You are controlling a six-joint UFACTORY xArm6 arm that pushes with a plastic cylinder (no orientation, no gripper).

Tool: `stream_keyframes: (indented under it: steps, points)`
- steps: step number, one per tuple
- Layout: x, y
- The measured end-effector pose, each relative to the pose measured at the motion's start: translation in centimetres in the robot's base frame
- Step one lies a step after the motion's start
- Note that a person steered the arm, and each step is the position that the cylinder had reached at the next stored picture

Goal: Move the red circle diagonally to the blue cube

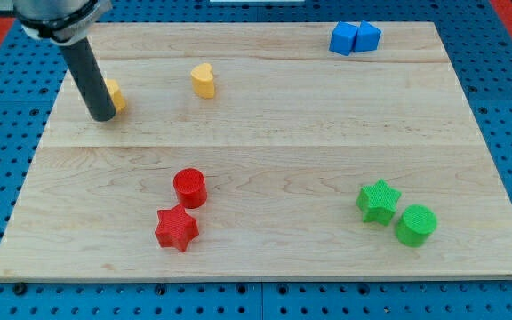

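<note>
The red circle (189, 188) stands on the wooden board at the lower middle-left, touching the red star (177, 228) just below it. The blue cube (368, 36) sits at the view's top right, pressed against a second blue block (344, 39) on its right. My tip (103, 116) rests on the board at the view's upper left, against a yellow block (114, 94) that the rod partly hides. The tip is well up and to the left of the red circle, and far from the blue cube.
A yellow heart-like block (204, 80) stands at the top middle-left. A green star (379, 201) and a green circle (415, 225) sit together at the lower right. The wooden board (274, 133) lies on a blue perforated table.
</note>
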State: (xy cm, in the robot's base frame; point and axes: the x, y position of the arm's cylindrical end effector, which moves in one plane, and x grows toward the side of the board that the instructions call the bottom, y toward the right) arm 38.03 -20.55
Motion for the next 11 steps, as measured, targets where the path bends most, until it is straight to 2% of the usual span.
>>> stream_keyframes:
  steps: [1, 2, 3, 4, 5, 6, 7, 8, 9, 10, 11]
  points:
    - [-3.0, 1.3]
    - [-0.6, 1.5]
    - [7.2, 0.0]
    - [14.6, 3.4]
    - [14.7, 12.5]
    - [12.7, 21.8]
    - [13.2, 25.4]
    - [8.5, 25.6]
    - [2.8, 22.4]
    - [-0.8, 22.2]
    - [-0.9, 22.2]
